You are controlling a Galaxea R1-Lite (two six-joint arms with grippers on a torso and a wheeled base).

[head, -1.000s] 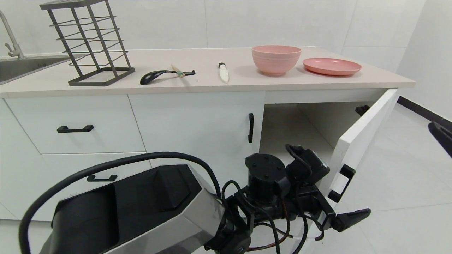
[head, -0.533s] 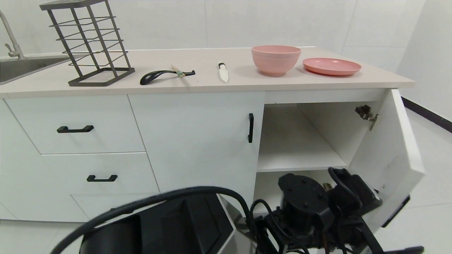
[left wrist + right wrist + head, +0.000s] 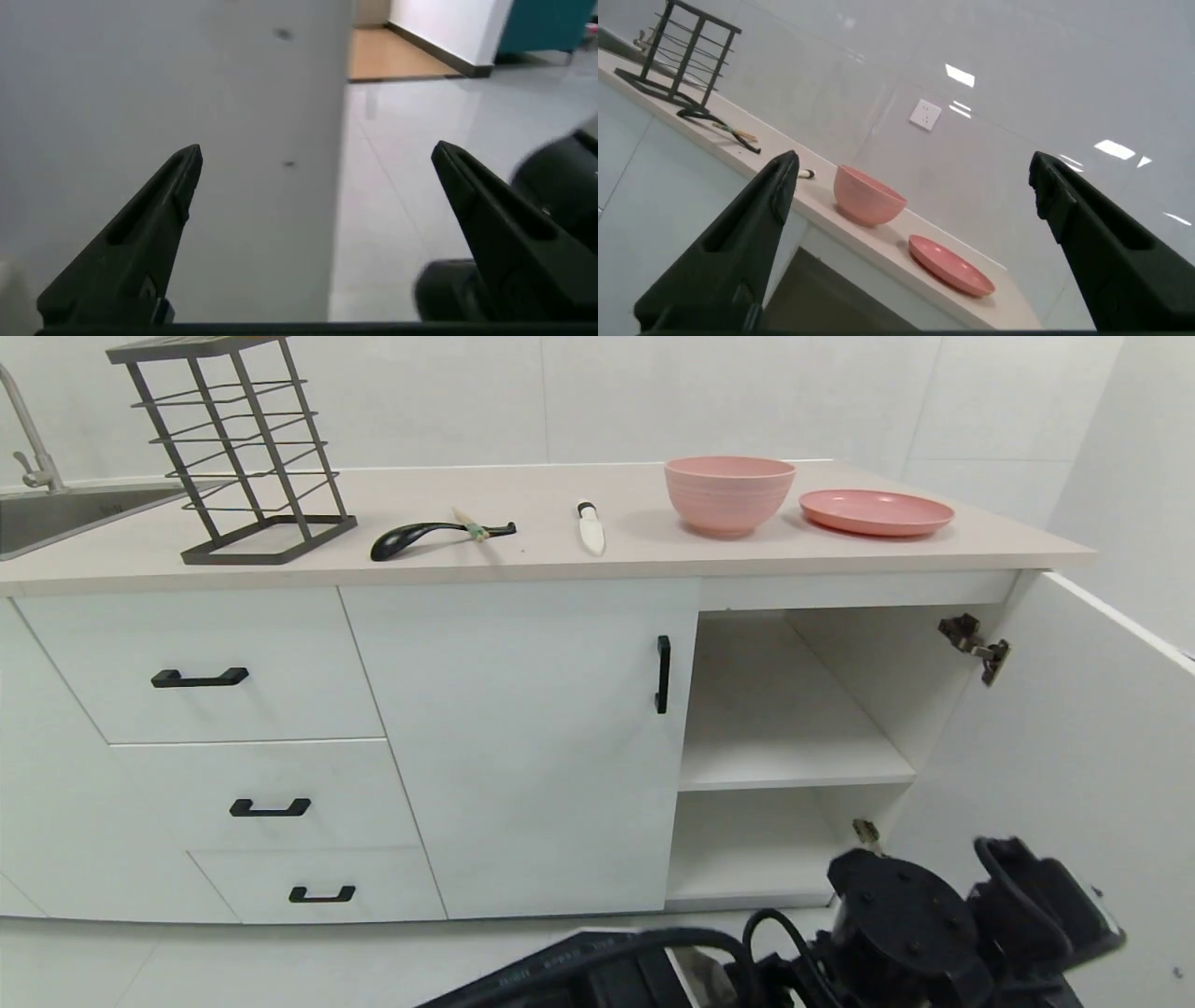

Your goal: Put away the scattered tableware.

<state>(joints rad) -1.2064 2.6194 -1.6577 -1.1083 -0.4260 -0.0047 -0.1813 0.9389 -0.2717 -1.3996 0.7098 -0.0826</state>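
I see the pink bowl (image 3: 730, 493) and pink plate (image 3: 877, 511) side by side on the counter (image 3: 560, 560), at its right end, just above the cupboard (image 3: 747, 663) (its door (image 3: 1074, 737) stands wide open, one shelf (image 3: 794, 761) inside). The knife (image 3: 590, 527), black spoon (image 3: 415, 537) & chopsticks (image 3: 470, 525) lie further left, then the wire rack (image 3: 233, 448) by the sink (image 3: 65, 513). The L gripper (image 3: 318, 154) is next to the door, fingers wide apart. The R gripper (image 3: 915, 163) is spread wide too.

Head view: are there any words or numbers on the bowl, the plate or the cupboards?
No readable text anywhere.
The pink bowl, pink plate and cupboard fronts are plain.
A small dark mark inside the sink is too blurred to read.
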